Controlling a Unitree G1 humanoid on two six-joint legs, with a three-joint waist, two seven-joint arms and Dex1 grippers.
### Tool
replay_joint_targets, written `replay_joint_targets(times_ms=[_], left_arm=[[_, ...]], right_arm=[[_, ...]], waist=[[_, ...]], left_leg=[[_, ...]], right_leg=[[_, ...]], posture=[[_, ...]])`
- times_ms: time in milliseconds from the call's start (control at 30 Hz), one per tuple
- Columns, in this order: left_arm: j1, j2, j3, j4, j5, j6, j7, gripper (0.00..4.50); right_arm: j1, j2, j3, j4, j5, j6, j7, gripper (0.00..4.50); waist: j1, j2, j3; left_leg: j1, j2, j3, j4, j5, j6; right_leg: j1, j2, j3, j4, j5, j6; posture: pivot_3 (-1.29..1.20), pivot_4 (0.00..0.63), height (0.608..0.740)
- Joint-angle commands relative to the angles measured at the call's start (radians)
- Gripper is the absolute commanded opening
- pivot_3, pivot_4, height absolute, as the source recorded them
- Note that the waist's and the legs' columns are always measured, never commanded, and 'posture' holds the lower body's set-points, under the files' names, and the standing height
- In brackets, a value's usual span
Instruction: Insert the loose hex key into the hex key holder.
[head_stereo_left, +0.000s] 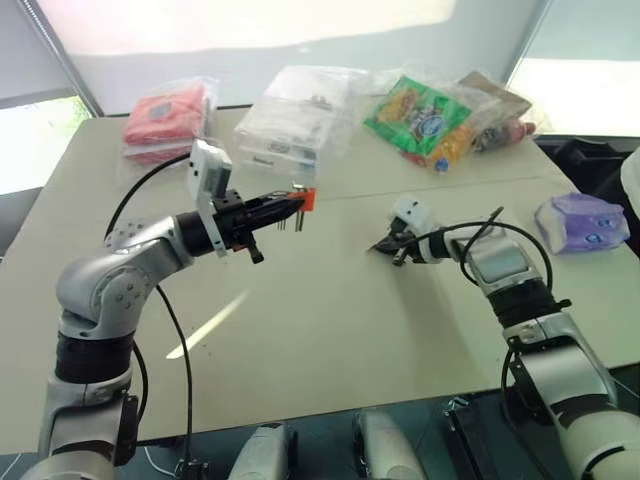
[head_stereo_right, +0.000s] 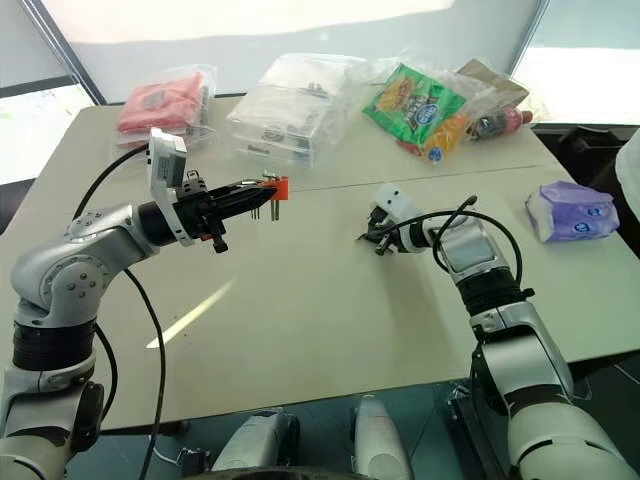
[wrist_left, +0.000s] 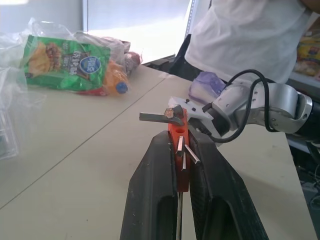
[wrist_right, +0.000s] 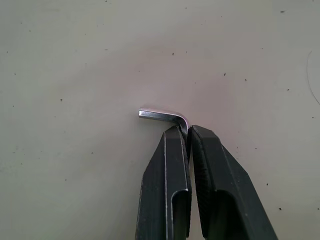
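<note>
My left gripper (head_stereo_left: 292, 203) is shut on the red-orange hex key holder (head_stereo_left: 305, 199), held above the table left of centre; in the left wrist view the holder (wrist_left: 178, 150) sits clamped between the two black fingers, short dark keys sticking out of it. Down on the table right of centre, my right gripper (head_stereo_left: 390, 247) points down at the surface. In the right wrist view its fingertips (wrist_right: 171, 136) are shut on the long leg of the loose hex key (wrist_right: 162, 116), whose short bent end pokes out sideways just over the tabletop.
Along the far edge lie a red packet in clear plastic (head_stereo_left: 165, 118), a clear plastic box (head_stereo_left: 290, 125) and a green snack bag (head_stereo_left: 420, 115). A purple tissue pack (head_stereo_left: 582, 222) sits at the right edge. A person in a white shirt (wrist_left: 250, 35) stands beyond the table.
</note>
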Motion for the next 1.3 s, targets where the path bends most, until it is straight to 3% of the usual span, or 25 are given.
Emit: replay_joint_targets(times_ms=[33,133,233,333,533,800,1300], left_arm=[[-0.008,0.009,0.027,-0.036,0.000,-0.022,0.005,0.00],[-0.010,0.006,0.027,-0.034,0.000,-0.026,0.005,0.00],[-0.018,-0.001,0.020,-0.025,0.005,-0.032,0.007,0.00],[-0.038,-0.013,0.006,-0.008,0.015,-0.042,0.008,0.00],[-0.087,-0.034,-0.004,0.031,0.030,-0.058,0.003,0.00],[-0.125,-0.054,-0.014,0.068,0.055,-0.079,-0.006,0.00],[-0.130,-0.073,-0.004,0.074,0.070,-0.088,-0.006,0.00]], right_arm=[[0.034,0.027,-0.080,-0.036,0.037,-0.136,-0.073,0.06],[0.017,0.106,-0.202,-0.075,0.073,-0.439,-0.245,0.06],[-0.004,0.202,-0.296,-0.148,0.172,-0.530,-0.329,0.06],[-0.012,0.340,-0.368,-0.316,0.335,-0.527,-0.390,0.06],[0.033,0.463,-0.336,-0.475,0.477,-0.402,-0.421,0.06],[0.066,0.499,-0.307,-0.545,0.551,-0.327,-0.431,0.06],[0.039,0.545,-0.266,-0.533,0.544,-0.358,-0.452,0.06]], waist=[[0.001,0.000,0.000],[-0.005,0.000,0.001],[-0.012,0.001,0.001],[-0.014,0.001,0.001],[-0.005,0.001,0.001],[-0.012,0.001,0.001],[-0.011,0.001,0.001]], left_leg=[[0.000,0.000,0.000,0.000,0.000,0.000],[-0.002,0.000,0.001,-0.001,0.000,0.000],[-0.002,0.001,0.001,-0.002,0.000,0.000],[-0.003,0.001,0.000,-0.003,0.000,0.000],[-0.002,0.000,-0.002,-0.001,0.000,0.000],[-0.002,0.000,-0.001,-0.002,0.000,0.000],[-0.002,0.000,-0.001,-0.002,0.000,0.000]], right_leg=[[0.000,0.000,0.000,0.000,0.000,0.000],[-0.003,0.000,0.000,0.000,0.000,0.000],[-0.006,0.000,0.001,0.002,0.000,0.000],[-0.006,0.001,0.000,0.001,0.000,0.000],[-0.003,0.000,-0.001,0.001,0.000,0.000],[-0.005,0.000,-0.001,0.001,0.000,0.000],[-0.005,0.000,-0.001,0.001,0.000,0.000]], posture=[[0.00,0.150,0.740],[0.00,0.150,0.740],[0.00,0.150,0.740],[0.00,0.150,0.740],[0.00,0.150,0.740],[0.00,0.150,0.740],[0.00,0.150,0.740]])
